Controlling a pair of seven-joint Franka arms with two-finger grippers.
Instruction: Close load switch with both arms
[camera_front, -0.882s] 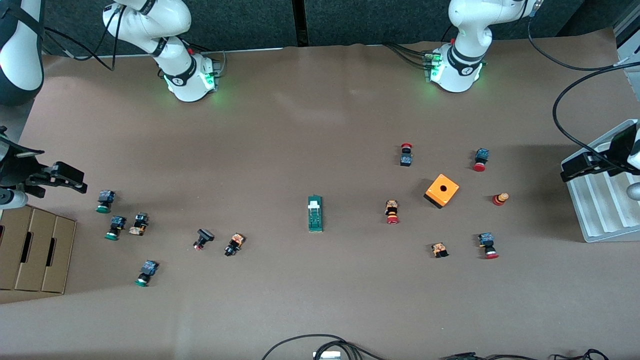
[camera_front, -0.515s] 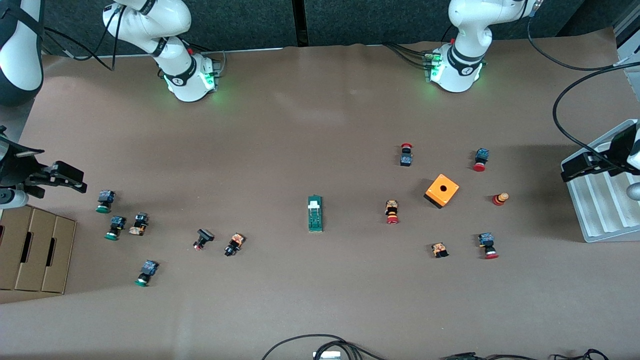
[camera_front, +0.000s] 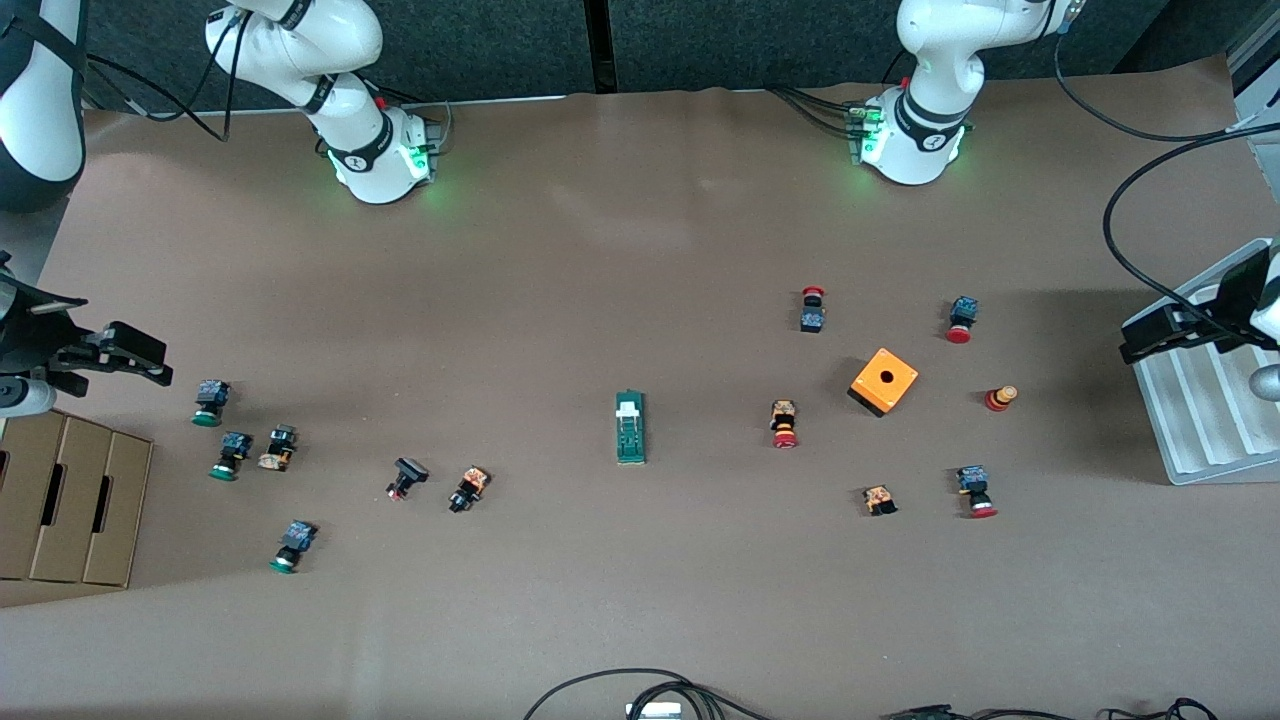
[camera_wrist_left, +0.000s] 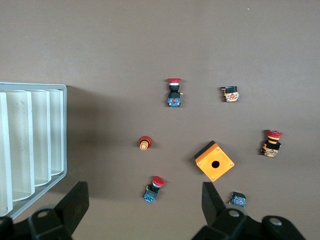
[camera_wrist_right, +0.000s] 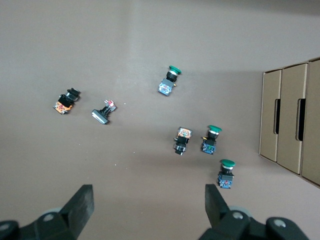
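The load switch (camera_front: 630, 427), a narrow dark-green block with a white lever piece at its end toward the robots' bases, lies alone at the middle of the table. It shows in neither wrist view. My right gripper (camera_front: 135, 360) is open and empty, high over the right arm's end of the table, above the green-capped push buttons (camera_front: 209, 402). Its fingers (camera_wrist_right: 82, 202) stand wide apart. My left gripper (camera_front: 1150, 335) is open and empty, high over the grey tray (camera_front: 1200, 420) at the left arm's end. Its fingers (camera_wrist_left: 80, 197) stand wide apart.
An orange cube with a hole (camera_front: 884, 380) and several red push buttons (camera_front: 785, 424) lie toward the left arm's end. Several green-capped and black buttons (camera_front: 468, 489) lie toward the right arm's end, beside cardboard boxes (camera_front: 70, 500). Cables (camera_front: 640, 690) run along the table's front edge.
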